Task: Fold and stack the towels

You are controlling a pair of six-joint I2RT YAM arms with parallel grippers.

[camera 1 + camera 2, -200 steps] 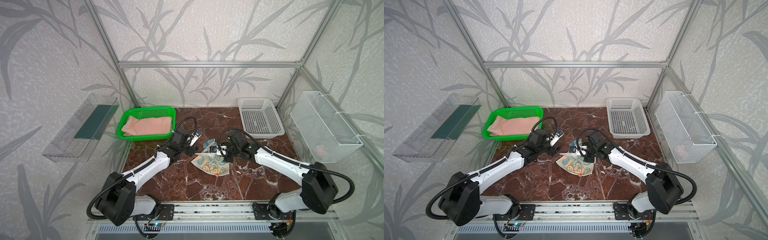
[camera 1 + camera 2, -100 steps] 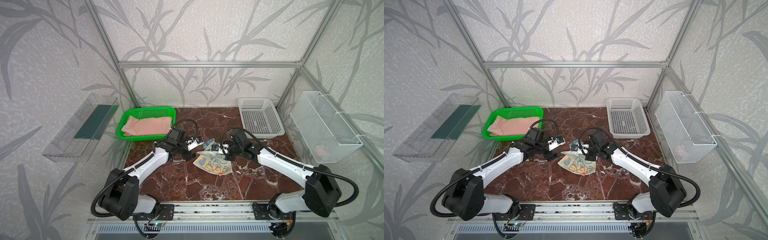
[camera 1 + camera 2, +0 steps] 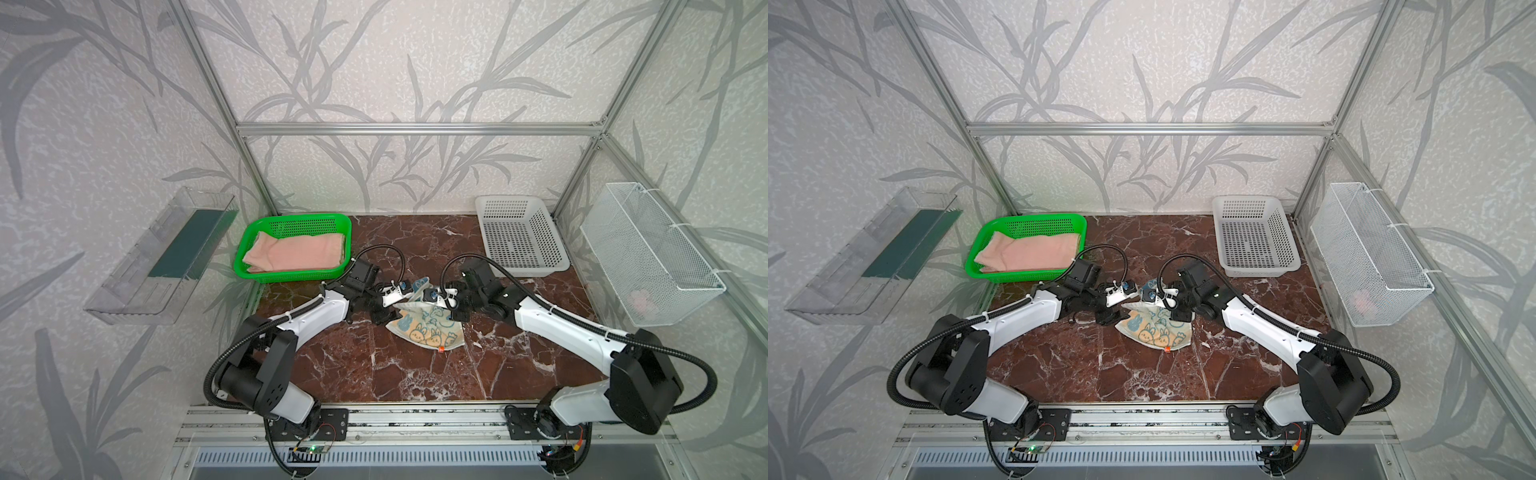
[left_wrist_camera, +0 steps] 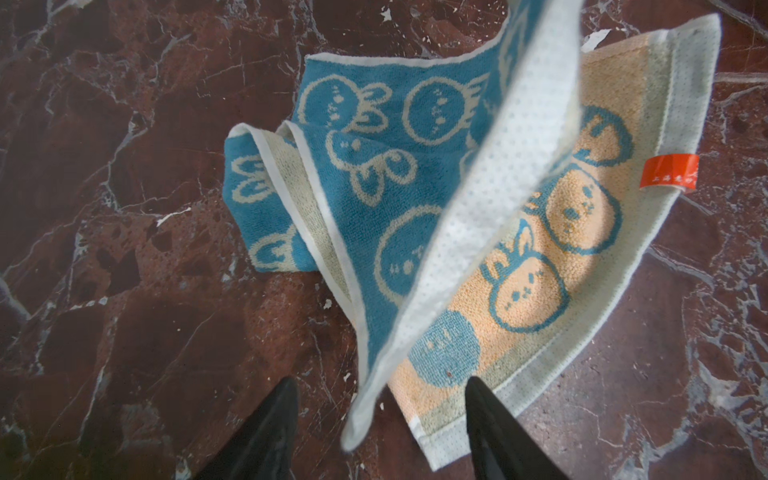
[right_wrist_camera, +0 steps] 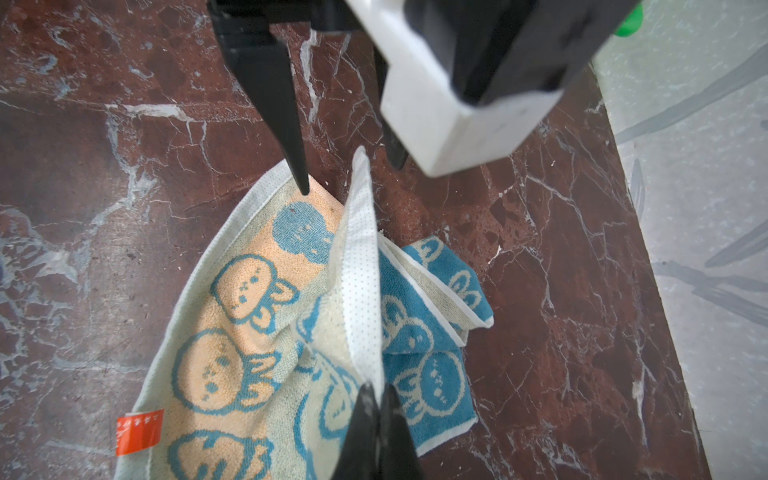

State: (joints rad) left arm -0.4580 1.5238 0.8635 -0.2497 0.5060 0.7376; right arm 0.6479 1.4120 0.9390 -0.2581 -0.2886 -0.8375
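**Progress**
- Pink towel (image 3: 297, 253): folded, lying flat in the green basket (image 3: 291, 275) at the far left of the surface (image 3: 415, 374). I count this one as done.
- Bunny towel (image 3: 424, 330): mid-surface between my two arms, not yet folded. Most of it lies rumpled, the cream-and-orange face up on one side and the teal face bunched on the other, with an orange tag (image 4: 669, 171) at its edge. One white dotted border is lifted off the surface.
- No other towel shows in any view. I judge the task a little under halfway: this towel has yet to be squared, folded and laid on the pink one.

**Hands**
- My right hand (image 5: 376, 395): clenched on the raised border of the bunny towel, holding it up.
- My left hand (image 4: 379, 382): fingers spread, straddling the free corner of that same border and gripping nothing yet. My next job, I reckon, is to pinch that corner so the edge can be pulled taut.

**Containers**
- Green basket: pink towel only.
- White basket (image 3: 509, 200), far right of the surface: nothing in it that I can see.
- Wire basket (image 3: 648, 257), on the right wall: a small pinkish item (image 3: 640, 297), too blurred to name.
- Clear tray (image 3: 158, 257), on the left wall: a dark green strip (image 3: 183, 245) lying flat.
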